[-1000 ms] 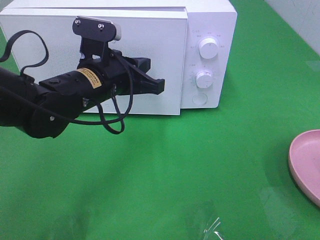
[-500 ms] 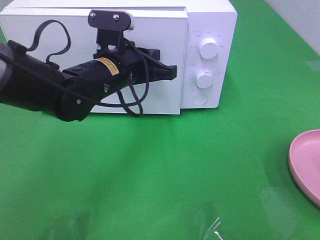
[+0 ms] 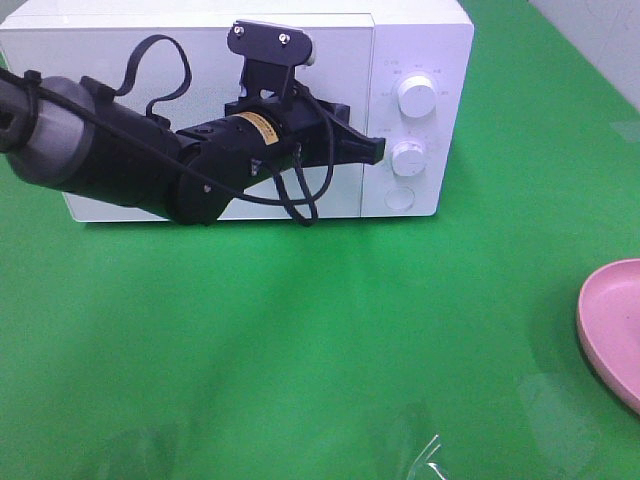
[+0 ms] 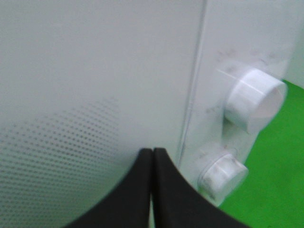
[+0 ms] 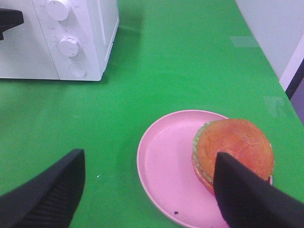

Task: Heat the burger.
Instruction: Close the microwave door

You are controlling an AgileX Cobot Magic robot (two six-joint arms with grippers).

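Your left gripper (image 3: 372, 150) is pressed together w/ nothing between the fingers (image 4: 135, 190), tip right at the microwave (image 3: 420, 40) door's (image 3: 150, 70) right edge, just beside the lower knob (image 3: 409, 158). Door looks closed. Upper knob (image 3: 416, 96) sits above. Your right gripper (image 5: 147, 190) has its fingers wide apart, hovering back from the pink plate (image 5: 161, 161). Burger (image 5: 233, 151) is on that plate, toward one side, well apart from the microwave on the green table (image 3: 300, 340).
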